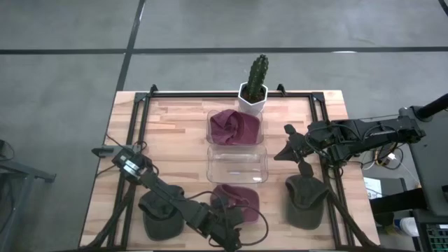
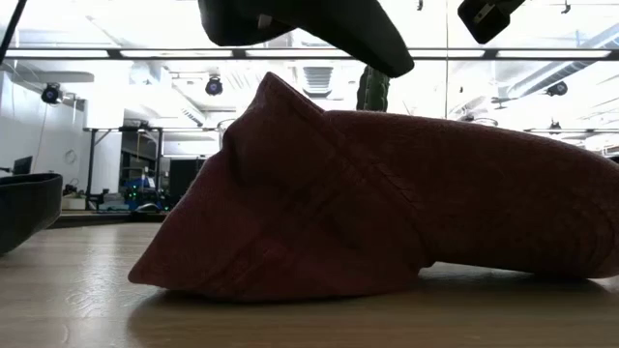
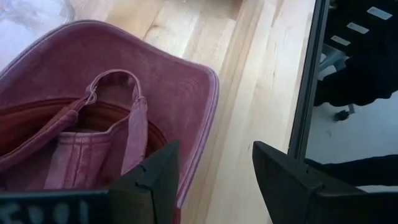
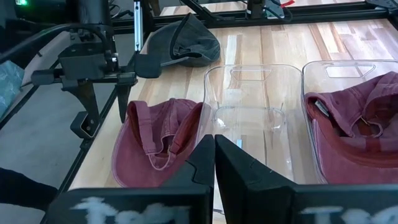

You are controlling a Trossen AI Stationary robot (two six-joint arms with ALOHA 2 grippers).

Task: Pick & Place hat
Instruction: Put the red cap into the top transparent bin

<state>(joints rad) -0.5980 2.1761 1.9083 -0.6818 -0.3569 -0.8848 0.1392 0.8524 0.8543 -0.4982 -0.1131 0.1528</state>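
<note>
A maroon hat lies upside down on the table near its near edge; it fills the low view. My left gripper is open at the hat's near side. In the left wrist view one finger is over the brim's edge and the other is over bare wood. The right wrist view shows the left gripper's fingers pointing down beside the hat. My right gripper is shut and hovers to the right of the empty clear bin.
A second maroon hat sits in the far clear bin. A dark grey hat lies at the near left and another at the near right. A potted cactus stands at the far edge. A black frame rims the table.
</note>
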